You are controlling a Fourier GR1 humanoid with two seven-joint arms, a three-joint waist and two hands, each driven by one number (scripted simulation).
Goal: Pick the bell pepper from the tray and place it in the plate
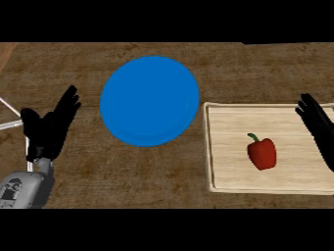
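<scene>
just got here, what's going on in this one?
Nothing is being handled yet. A red bell pepper lies on the wooden tray at the right, and a blue plate, holding nothing, sits to the tray's left. The right hand is open over the tray's right edge, apart from the pepper. The left hand is open at the left, resting. The pick has not started.
</scene>
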